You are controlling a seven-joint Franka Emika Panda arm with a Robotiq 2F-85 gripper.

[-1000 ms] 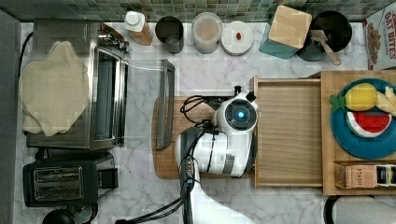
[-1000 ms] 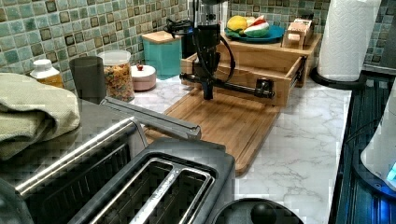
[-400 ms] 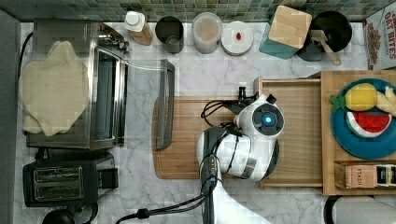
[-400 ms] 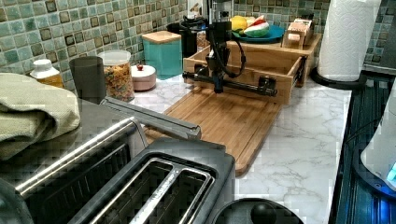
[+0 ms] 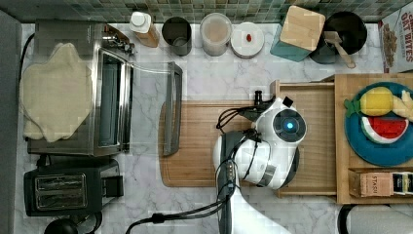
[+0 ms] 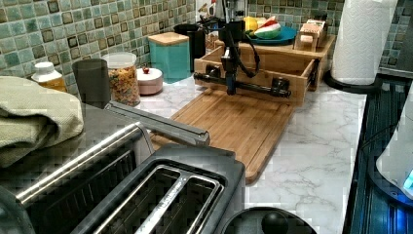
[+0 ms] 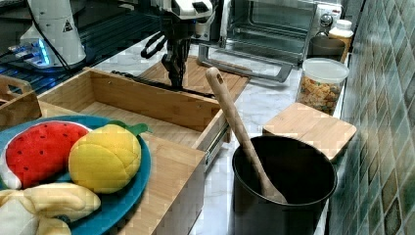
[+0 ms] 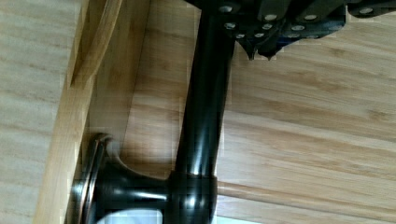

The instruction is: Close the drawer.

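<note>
The drawer (image 5: 319, 102) is part-way out of the wooden box (image 5: 372, 80), at the top view's right. Its pale wood bottom and thin rim are visible. Its front panel faces the top view's left and overlaps the edge of the darker cutting board (image 5: 195, 141) lying on the marble tabletop (image 5: 146, 195).

In the left view the drawer (image 6: 272, 61) shows a black bar handle (image 6: 253, 87) running along its front face, held on two round mounts. The end effector (image 6: 231, 87) hangs straight down at this handle, between the two mounts. In the right view it (image 7: 174, 78) stands just outside the drawer front (image 7: 147, 100), over the cutting board (image 7: 205, 76). The wrist view has the handle bar (image 8: 205, 102) running under the end effector's dark body, with one mount (image 8: 121, 186) fixed to the drawer front (image 8: 60, 154). The end effector is shut, not clenched on the bar.

In the top view the white arm (image 5: 263, 156) covers the front part of the drawer.

On the box top sits a blue plate (image 5: 370, 146) with toy fruit. Along the tiled wall stand a teal canister (image 5: 299, 29), a black pot (image 5: 346, 31) with a wooden spoon, and a cereal jar (image 5: 215, 31). A toaster oven (image 5: 102, 87) with its door down and a black toaster (image 5: 63, 187) are at the top view's left
</note>
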